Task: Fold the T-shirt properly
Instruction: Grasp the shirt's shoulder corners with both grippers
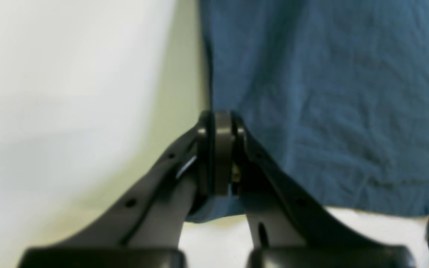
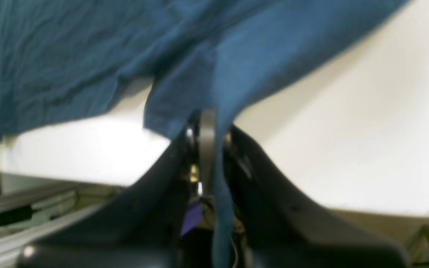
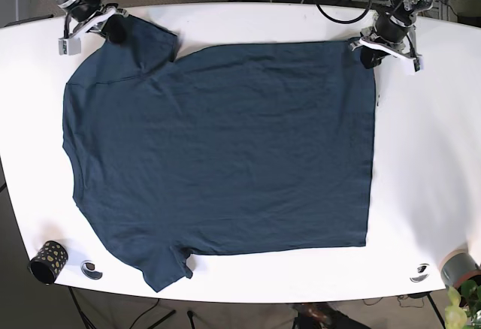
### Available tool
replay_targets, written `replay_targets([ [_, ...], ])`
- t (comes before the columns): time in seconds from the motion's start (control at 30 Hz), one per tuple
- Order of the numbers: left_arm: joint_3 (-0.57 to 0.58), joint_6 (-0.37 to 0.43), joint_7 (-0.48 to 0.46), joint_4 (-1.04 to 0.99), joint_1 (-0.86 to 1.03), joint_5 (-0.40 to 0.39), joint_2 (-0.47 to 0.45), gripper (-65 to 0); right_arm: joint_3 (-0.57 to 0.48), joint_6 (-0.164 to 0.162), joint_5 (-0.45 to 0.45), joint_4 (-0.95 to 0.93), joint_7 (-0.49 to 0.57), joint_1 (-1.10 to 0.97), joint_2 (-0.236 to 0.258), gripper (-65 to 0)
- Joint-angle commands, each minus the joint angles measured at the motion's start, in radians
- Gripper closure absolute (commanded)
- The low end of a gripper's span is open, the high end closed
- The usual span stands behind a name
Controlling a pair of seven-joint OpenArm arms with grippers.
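While the blue T-shirt (image 3: 218,156) lies flat on the white table (image 3: 428,164), both grippers pinch it. Left gripper (image 1: 222,123) clamps a hem corner; right gripper (image 2: 207,119) grips a sleeve.

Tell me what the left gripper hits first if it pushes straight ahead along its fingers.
The left gripper is already shut on the dark blue cotton T-shirt at its edge, so more shirt fabric likely comes first, lying on the white table; depth is unclear.
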Motion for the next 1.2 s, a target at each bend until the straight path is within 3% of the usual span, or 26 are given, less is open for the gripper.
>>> replay_targets([
  [0.0, -0.040, -0.024, -0.018, 0.043, 0.027, -0.005, -0.010, 0.0, 0.006, 0.009, 0.028, 0.055, 0.011, -0.028, 0.005, 0.0],
  [0.13, -0.111, -0.120, -0.017, 0.057, 0.067, -0.005, -0.009, 0.0, 0.005, 0.010, 0.028, 0.098, 0.011, -0.078, -0.016, 0.0],
  [0.27, -0.177, -0.156, 0.011, 0.057, 0.088, -0.005, -0.009, 0.0, -0.018, 0.010, 0.031, 0.133, 0.009, -0.117, -0.020, 0.0],
  [0.5, -0.332, -0.291, 0.120, 0.058, 0.080, -0.004, -0.003, 0.0, -0.026, 0.010, 0.140, 0.135, 0.009, -0.179, -0.009, 0.0],
  [0.63, -0.344, -0.298, 0.146, 0.103, 0.047, -0.005, -0.003, 0.0, -0.029, 0.004, 0.186, 0.136, 0.009, -0.154, 0.033, 0.0],
  [0.87, -0.341, -0.298, 0.244, 0.146, -0.085, -0.005, -0.001, 0.0, -0.031, 0.003, 0.192, 0.133, 0.009, -0.045, 0.039, 0.0],
  [1.17, -0.341, -0.298, 0.364, 0.140, -0.303, -0.001, -0.001, 0.0, -0.100, 0.003, 0.072, 0.130, 0.011, 0.122, 0.045, 0.0],
])
